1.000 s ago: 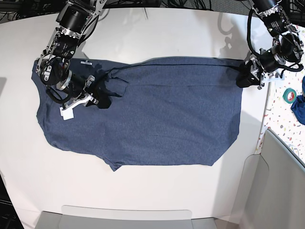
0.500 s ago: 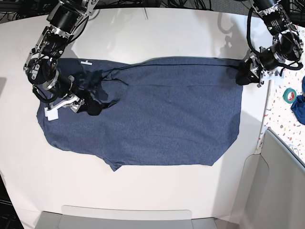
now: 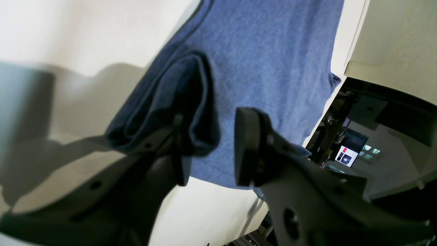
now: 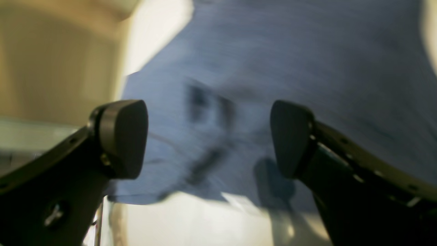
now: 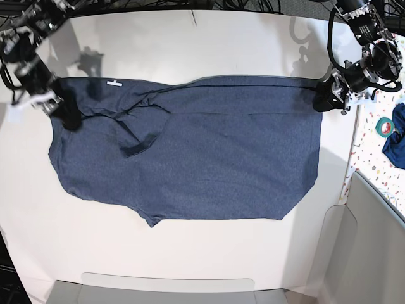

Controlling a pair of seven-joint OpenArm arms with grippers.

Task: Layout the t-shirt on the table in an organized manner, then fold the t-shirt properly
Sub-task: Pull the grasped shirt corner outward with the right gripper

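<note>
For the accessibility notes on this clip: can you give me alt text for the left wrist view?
The left gripper sits at a bunched corner of the dark blue t-shirt, a roll of cloth against one finger. The rest lies flat on the white table.

Bright even light; right wrist view motion-blurred; soft shadows.
</note>
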